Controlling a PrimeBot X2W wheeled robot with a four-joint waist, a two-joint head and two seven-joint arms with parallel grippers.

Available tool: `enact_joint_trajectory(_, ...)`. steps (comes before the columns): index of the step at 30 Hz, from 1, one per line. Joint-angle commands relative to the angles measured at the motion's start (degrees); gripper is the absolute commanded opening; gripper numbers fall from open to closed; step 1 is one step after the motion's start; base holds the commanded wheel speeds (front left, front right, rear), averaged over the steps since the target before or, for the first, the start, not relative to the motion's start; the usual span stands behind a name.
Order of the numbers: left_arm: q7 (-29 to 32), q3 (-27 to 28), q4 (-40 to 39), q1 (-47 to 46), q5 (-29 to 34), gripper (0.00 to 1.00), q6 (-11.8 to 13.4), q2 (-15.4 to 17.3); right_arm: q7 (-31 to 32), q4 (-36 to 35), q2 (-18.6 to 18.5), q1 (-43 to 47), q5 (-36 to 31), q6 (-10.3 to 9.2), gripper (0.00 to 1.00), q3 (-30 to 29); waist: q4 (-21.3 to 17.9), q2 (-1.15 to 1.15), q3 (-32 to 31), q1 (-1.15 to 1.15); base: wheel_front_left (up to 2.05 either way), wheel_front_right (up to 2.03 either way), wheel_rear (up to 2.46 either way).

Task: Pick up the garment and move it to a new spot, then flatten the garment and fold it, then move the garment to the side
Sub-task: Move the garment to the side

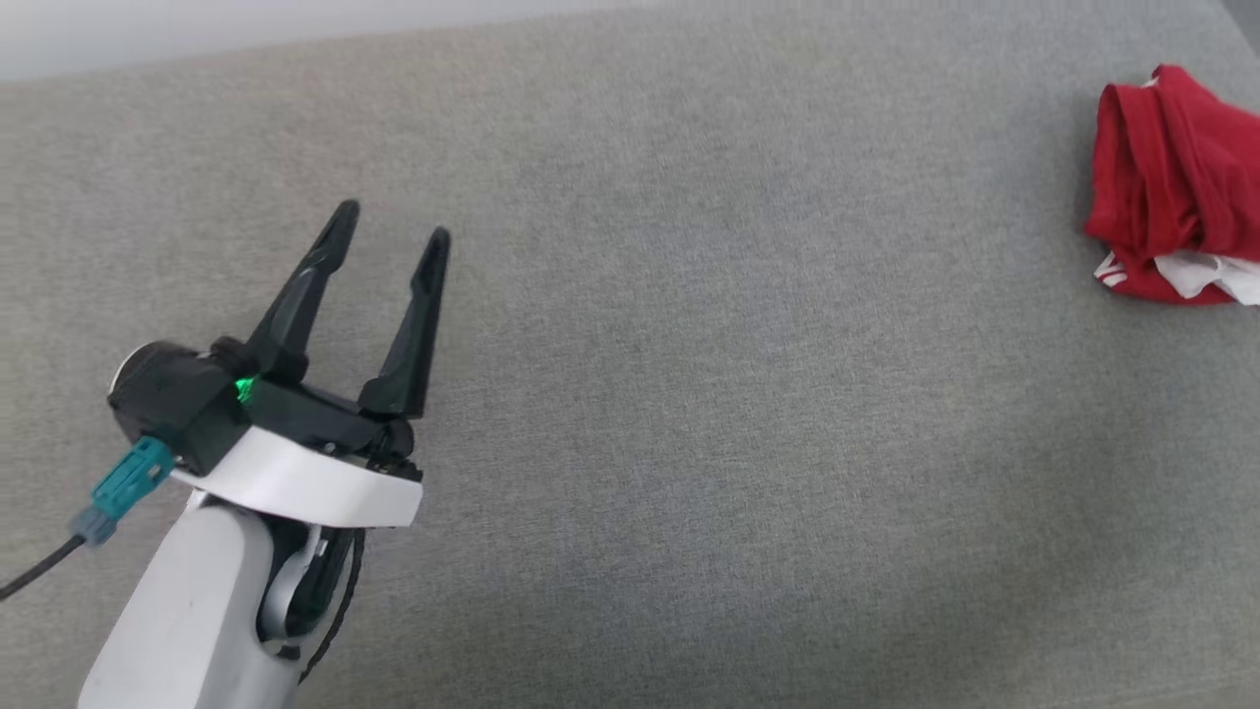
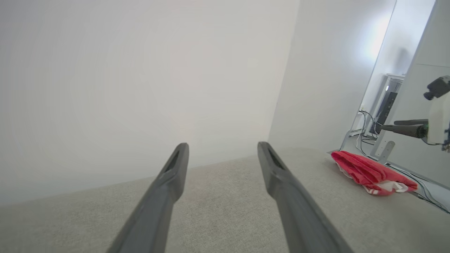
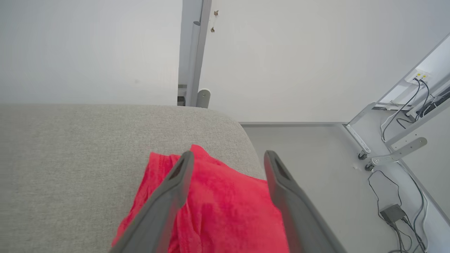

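Observation:
The garment point(image 1: 1171, 187) is a bunched red bundle with a bit of white and striped trim at its lower edge. It lies near the right end of the grey cushion point(image 1: 689, 394). In the left wrist view the garment point(image 2: 369, 172) sits far off to the right, and my right gripper point(image 2: 388, 125) hovers above it. The right wrist view looks down on the red garment point(image 3: 218, 203) past my right gripper point(image 3: 228, 156), whose jaws are open and hold nothing. My left gripper point(image 1: 394, 222) stands open and empty over bare cushion at the lower left, far from the garment.
The cushion's rounded corner point(image 3: 239, 126) ends just beyond the garment, and the floor point(image 3: 316, 168) drops away there. On that floor are cables and a small box point(image 3: 392, 212) beside metal frame legs point(image 3: 397, 153). A white wall point(image 2: 140, 88) backs the cushion.

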Motion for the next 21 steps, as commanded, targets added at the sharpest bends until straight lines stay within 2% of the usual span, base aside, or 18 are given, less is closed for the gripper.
enact_joint_trajectory(1, -0.3, 0.9, -0.3, 1.4, 0.3, 1.00, -0.2, -0.2, -1.0, -0.4, 1.0, 0.9, 0.8, -0.02, 1.00, 0.6, 0.8, 0.00, -1.5, 0.00, 0.00, 0.00, 0.00)
enact_joint_trajectory(10, -0.3, 6.7, -0.7, 6.9, 0.7, 1.00, -0.2, -1.5, -6.0, -4.5, 5.0, 5.8, 5.8, -0.02, 1.00, 5.2, 3.2, 0.00, -5.9, 0.00, 0.00, 0.00, 0.00)
enact_joint_trajectory(21, -0.3, 14.4, -1.6, 13.8, 3.2, 1.00, -0.2, -4.0, -9.8, -14.6, 7.3, 15.9, 14.9, -0.02, 1.00, 12.9, 5.5, 0.00, -10.5, 0.00, 0.00, 0.00, 0.00)
